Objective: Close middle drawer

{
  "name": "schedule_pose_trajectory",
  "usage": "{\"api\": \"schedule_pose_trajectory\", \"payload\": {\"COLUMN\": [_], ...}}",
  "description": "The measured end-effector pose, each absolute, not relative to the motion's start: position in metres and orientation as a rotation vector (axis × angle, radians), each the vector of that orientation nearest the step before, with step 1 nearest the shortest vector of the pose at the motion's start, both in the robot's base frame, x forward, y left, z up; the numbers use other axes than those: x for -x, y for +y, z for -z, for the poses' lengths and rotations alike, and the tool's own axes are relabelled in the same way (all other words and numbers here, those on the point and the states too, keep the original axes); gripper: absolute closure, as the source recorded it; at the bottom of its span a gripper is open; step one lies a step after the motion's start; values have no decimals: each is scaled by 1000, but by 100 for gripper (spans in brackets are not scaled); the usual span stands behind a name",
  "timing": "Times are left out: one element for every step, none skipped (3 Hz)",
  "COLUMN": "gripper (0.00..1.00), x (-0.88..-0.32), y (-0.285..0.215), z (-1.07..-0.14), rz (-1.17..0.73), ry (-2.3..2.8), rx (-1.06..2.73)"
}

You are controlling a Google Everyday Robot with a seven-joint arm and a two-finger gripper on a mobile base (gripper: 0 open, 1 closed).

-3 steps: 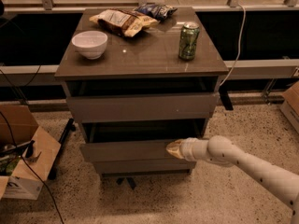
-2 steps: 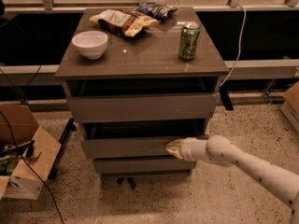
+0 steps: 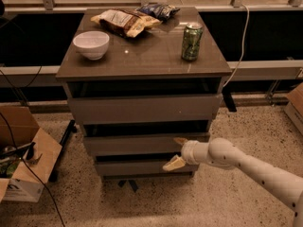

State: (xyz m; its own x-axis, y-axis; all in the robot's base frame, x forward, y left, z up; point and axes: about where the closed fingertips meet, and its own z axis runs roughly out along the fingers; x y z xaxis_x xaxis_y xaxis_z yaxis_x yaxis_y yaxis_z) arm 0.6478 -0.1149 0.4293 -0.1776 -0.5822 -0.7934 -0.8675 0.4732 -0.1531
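The middle drawer [image 3: 135, 144] is the grey-brown panel between the top and bottom drawers of the cabinet. A dark gap shows above its front, which stands a little proud of the cabinet body. My gripper [image 3: 176, 152] is at the right end of that front panel, on a white arm reaching in from the lower right. Its two tan fingers are spread apart, one fingertip [image 3: 180, 140] at the panel's top edge and the other lower, over the bottom drawer [image 3: 137, 167]. It holds nothing.
The top drawer [image 3: 142, 109] sticks out a little. On the cabinet top [image 3: 142, 56] are a white bowl [image 3: 91, 44], a green can [image 3: 191, 41] and snack bags [image 3: 124, 21]. An open cardboard box [image 3: 21, 160] stands on the floor at left, with cables nearby.
The view of the cabinet has stayed the same. My gripper has stayed against the right end of the middle drawer's front, and its fingers now show spread apart.
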Motion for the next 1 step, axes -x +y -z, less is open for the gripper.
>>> {"api": "schedule_pose_trajectory", "payload": {"gripper": [0], "x": [-648], "y": [-115], "z": [-429], "rz": [-425], "ry": [1875], "rx": [1214]}}
